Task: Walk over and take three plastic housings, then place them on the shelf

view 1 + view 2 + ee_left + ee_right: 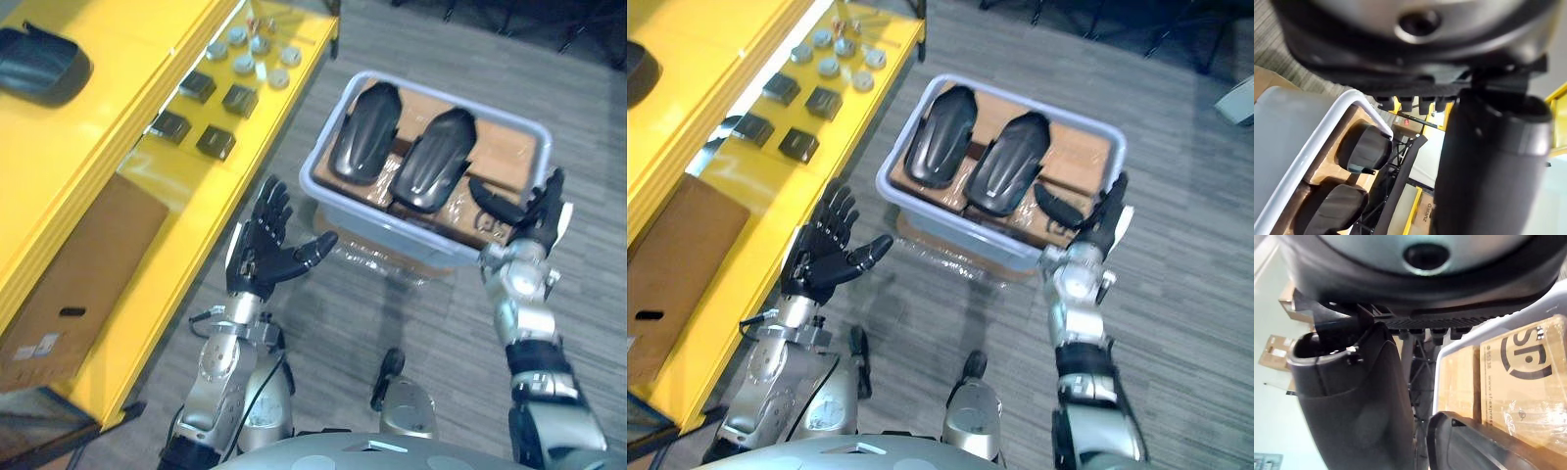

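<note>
Carpet (pixel 441 39), yellow shelf (pixel 118 127) at left, bin (pixel 362 217) of housings (pixel 364 132) centre.
Left hand (pixel 266 250) and right hand (pixel 541 217) spread beside it.

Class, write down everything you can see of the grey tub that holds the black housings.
The tub is pale grey plastic, rectangular with rounded corners and a raised rim, standing on a film-wrapped box beside the yellow shelf. Inside, two black housings lie side by side on cardboard. The right hand is open at its near right corner.
</note>
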